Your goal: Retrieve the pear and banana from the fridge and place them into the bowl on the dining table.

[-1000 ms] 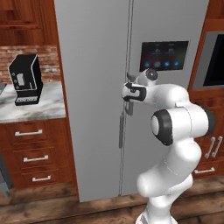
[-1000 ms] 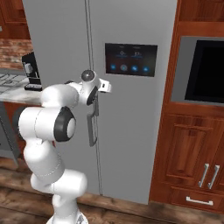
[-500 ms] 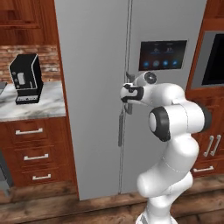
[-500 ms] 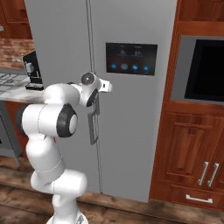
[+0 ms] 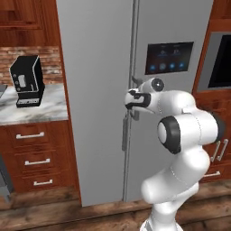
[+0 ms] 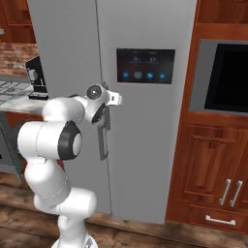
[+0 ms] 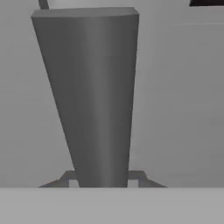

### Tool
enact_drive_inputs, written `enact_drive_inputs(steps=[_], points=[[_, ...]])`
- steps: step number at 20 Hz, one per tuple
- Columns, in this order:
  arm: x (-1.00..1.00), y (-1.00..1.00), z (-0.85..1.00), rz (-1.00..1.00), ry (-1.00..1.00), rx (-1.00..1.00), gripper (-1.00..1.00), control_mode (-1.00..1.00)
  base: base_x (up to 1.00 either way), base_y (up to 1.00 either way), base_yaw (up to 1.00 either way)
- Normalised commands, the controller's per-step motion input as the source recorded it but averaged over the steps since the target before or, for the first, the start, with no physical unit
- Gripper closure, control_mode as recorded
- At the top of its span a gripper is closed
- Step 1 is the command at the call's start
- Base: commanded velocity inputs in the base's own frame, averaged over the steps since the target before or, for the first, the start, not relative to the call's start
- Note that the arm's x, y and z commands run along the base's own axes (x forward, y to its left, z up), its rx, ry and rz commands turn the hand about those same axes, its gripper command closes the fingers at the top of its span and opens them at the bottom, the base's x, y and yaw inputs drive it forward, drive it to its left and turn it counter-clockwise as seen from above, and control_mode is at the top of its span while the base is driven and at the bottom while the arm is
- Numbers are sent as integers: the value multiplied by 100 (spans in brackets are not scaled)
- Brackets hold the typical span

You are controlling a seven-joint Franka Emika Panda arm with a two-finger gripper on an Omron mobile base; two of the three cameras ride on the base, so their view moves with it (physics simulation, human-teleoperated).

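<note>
Two fingertips of the gripper [image 5: 130, 108] are clamping the fridge [image 5: 94, 67] door's vertical bar handle [image 7: 94, 100] (the right door just starting to open, the left one closed).

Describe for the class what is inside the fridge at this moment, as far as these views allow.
Nothing inside can be seen: the left grey door of the fridge is closed and the right one only barely ajar, covering its contents. Visible are the door's touchscreen panel and the gripper shut on a vertical bar handle.

I find no words, brands or numbers that I can read. The dark touch panel [image 5: 169, 57] on the fridge [image 5: 99, 67] door shows small blue round icons and faint pale marks, too blurred to make out. The black coffee machine [image 5: 26, 81] carries no legible label.
</note>
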Motion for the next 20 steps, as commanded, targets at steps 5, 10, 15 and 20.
enact_drive_inputs(steps=[5, 10, 15, 20], points=[[-100, -40, 0, 1, 0, 1, 100, -100, 0, 0, 0], [-100, -69, 0, 0, 4, 6, 100, -100, 0, 0, 0], [-100, -81, 2, -2, 12, 8, 100, -100, 0, 0, 0], [-99, -63, 11, -3, 15, 4, -100, -100, 0, 0, 0]])
